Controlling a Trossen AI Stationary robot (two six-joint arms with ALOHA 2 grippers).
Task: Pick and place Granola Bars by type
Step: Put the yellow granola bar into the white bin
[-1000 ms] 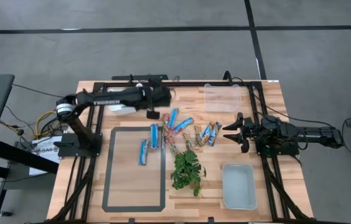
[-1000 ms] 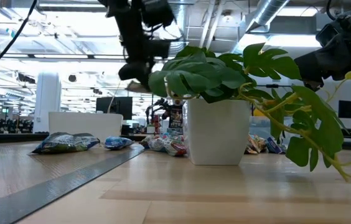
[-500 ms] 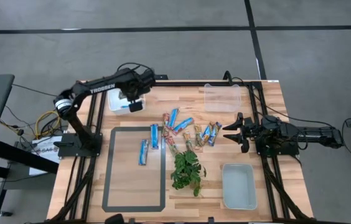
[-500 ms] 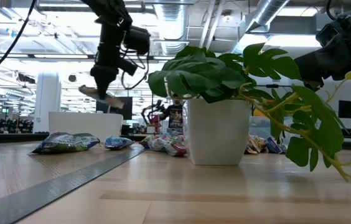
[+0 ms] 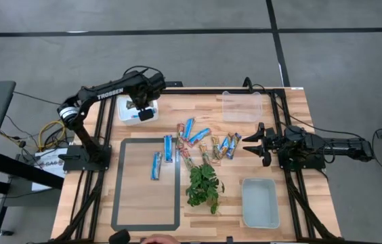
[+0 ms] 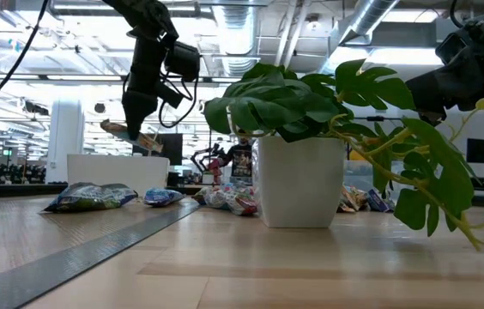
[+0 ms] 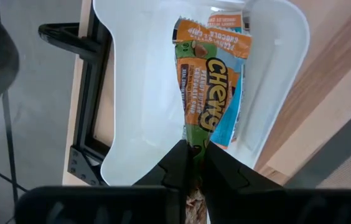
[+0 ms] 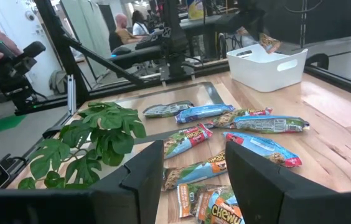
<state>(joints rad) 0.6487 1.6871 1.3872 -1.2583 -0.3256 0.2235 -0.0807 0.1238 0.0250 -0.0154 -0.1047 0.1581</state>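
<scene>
One green-and-orange shiny-wrapped "Chewy" granola bar [image 7: 201, 106] hung from closed jaws above the white bin, a blue-wrapped bar [image 7: 233, 102] lying inside. Remaining shiny bars [image 5: 198, 144] lay scattered mid-bench, two blue ones [image 5: 162, 156] on the grey-framed mat.

Both arms matte black, tubular links, blocky joints. Left arm [image 5: 106, 92] carries white lettering along its forearm and a silver ring near its base. Right arm [image 5: 326, 146]: black cable trailing behind.

hidden: bin [image 7: 275, 81] floor under bar [image 7: 210, 93] | fingers [image 7: 225, 177] cut off
</scene>
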